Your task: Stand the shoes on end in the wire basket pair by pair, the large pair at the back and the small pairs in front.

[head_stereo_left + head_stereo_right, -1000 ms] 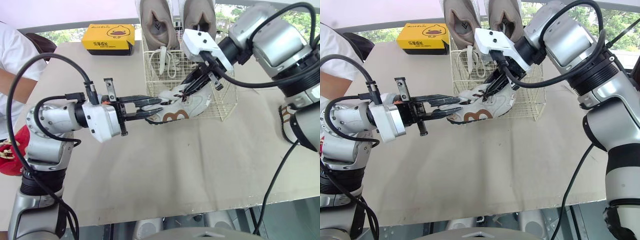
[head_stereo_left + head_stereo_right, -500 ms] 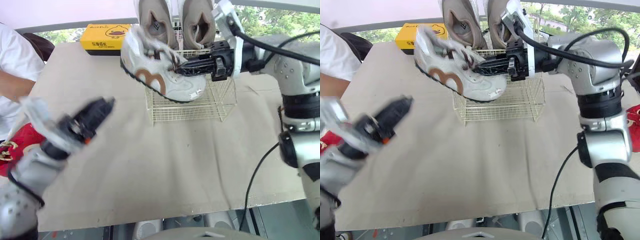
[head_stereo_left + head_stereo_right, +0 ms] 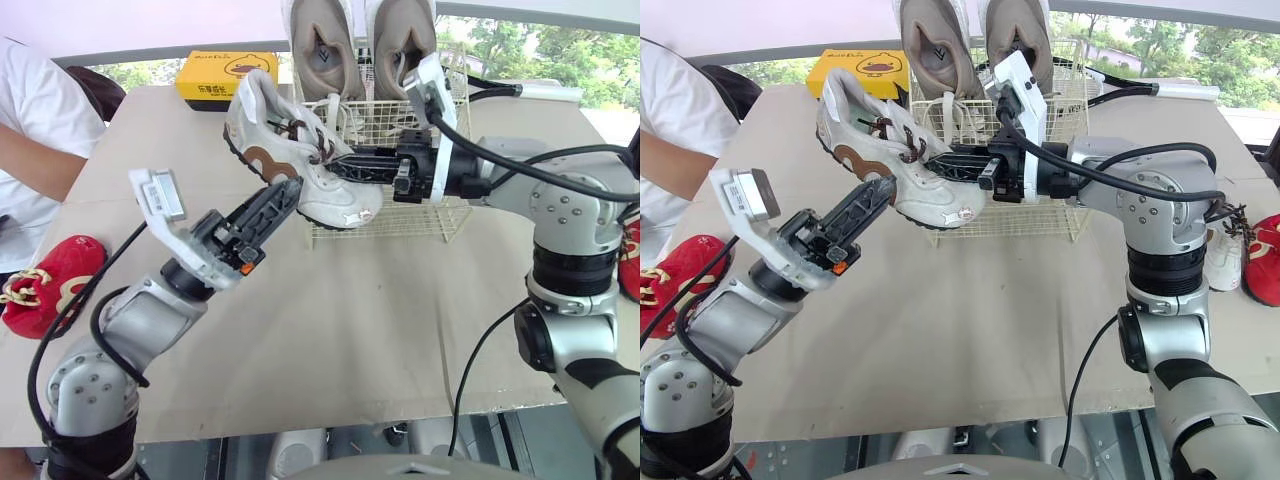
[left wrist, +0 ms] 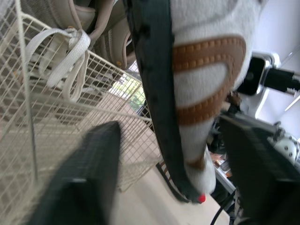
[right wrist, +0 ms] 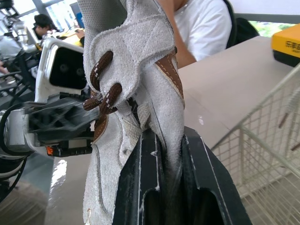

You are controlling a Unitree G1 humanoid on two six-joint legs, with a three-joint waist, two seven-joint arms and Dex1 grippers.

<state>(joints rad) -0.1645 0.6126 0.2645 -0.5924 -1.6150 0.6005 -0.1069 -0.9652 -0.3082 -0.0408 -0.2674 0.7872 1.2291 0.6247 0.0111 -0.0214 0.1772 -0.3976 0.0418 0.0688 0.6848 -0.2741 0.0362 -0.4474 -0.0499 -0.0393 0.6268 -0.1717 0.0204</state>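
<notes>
Because the right gripper [image 5: 168, 145] pinches the upper of the white shoe [image 3: 320, 195] at the lower end of the laces, the shoe hangs in the air, sole down and toe toward the wire basket [image 3: 445, 218], just in front of its near-left corner. That grip looks meant for a carry, not for a final set-down. The fingers are closed tight on the leather beside the tongue. The left gripper [image 3: 281, 194] reaches up beneath the sole with its fingers spread wide on either side and nothing held, likely to take the shoe over from the right gripper; whether it touches the sole I cannot tell. The tan large pair [image 3: 322, 45] stands on end at the basket's back, so the front is free. The shoe is small and pale grey-white suede, with brown laces, a stitched brown side patch and a dark sole.
</notes>
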